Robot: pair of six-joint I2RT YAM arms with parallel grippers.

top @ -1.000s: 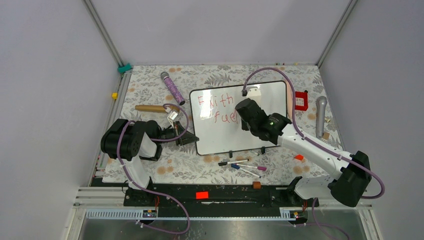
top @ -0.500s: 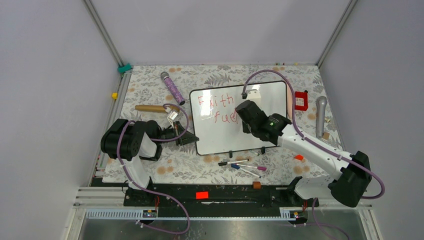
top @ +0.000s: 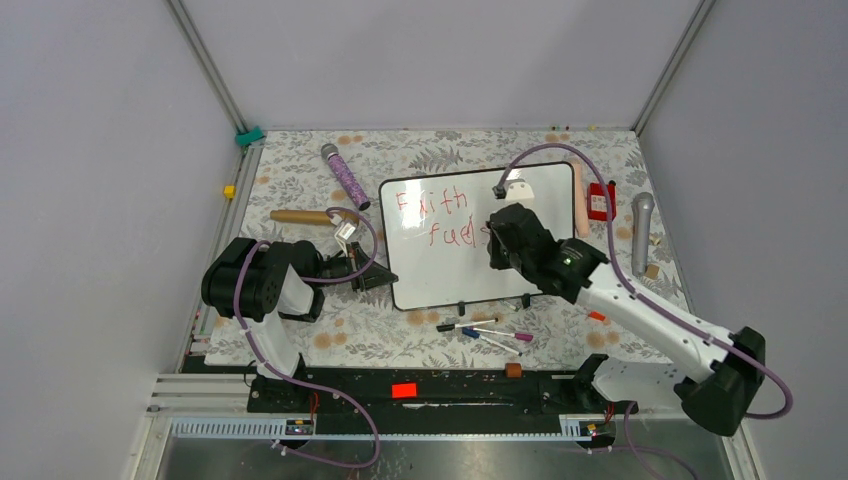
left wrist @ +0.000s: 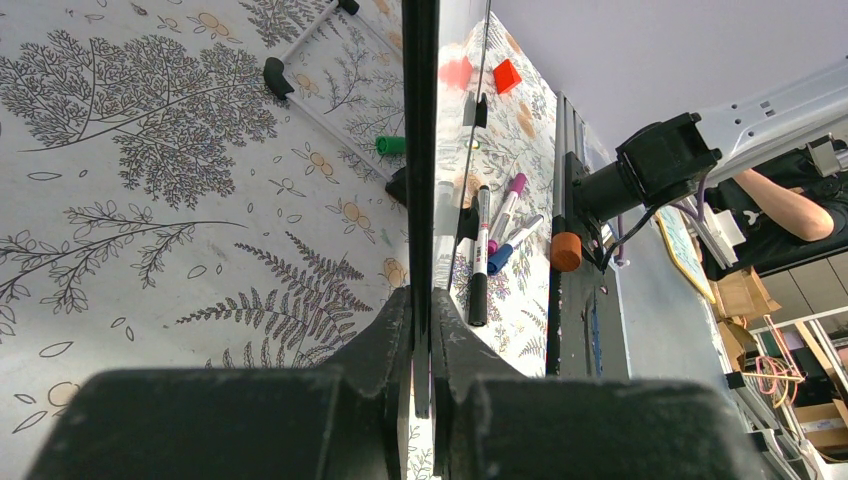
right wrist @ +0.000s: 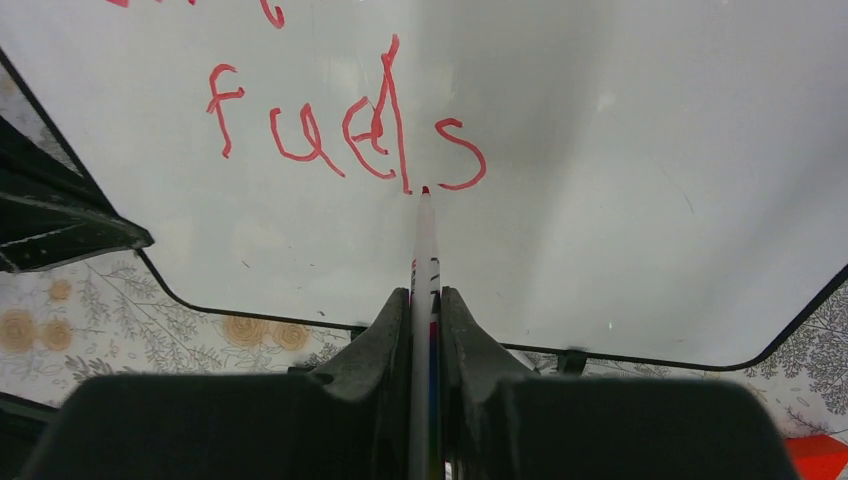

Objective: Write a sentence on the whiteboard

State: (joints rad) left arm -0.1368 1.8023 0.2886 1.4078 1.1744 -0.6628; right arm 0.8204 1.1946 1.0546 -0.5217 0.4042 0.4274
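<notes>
The whiteboard [top: 450, 270] stands tilted mid-table, black-framed. Red writing on it reads "Faith" [top: 430, 200] and below it "fuels" [top: 455, 236]; the right wrist view shows "fuels" [right wrist: 345, 130] close up. My right gripper [right wrist: 426, 300] is shut on a white red-tipped marker [right wrist: 425, 250], its tip at the board just below the "s". My right gripper [top: 497, 237] hangs over the board's middle. My left gripper [left wrist: 422, 310] is shut on the whiteboard's left edge [left wrist: 420, 150], seen edge-on. It shows in the top view [top: 378, 277] at the board's lower left corner.
Several loose markers [top: 485, 332] lie in front of the board, also in the left wrist view [left wrist: 480, 250]. A purple microphone [top: 345, 177], a wooden roller [top: 300, 216], a red box [top: 602, 201], a grey microphone [top: 641, 232] and small blocks [top: 513, 370] lie around.
My right gripper has moved right along the second line with the marker. The word has grown from "fuel" to "fuels". The left arm has not moved.
</notes>
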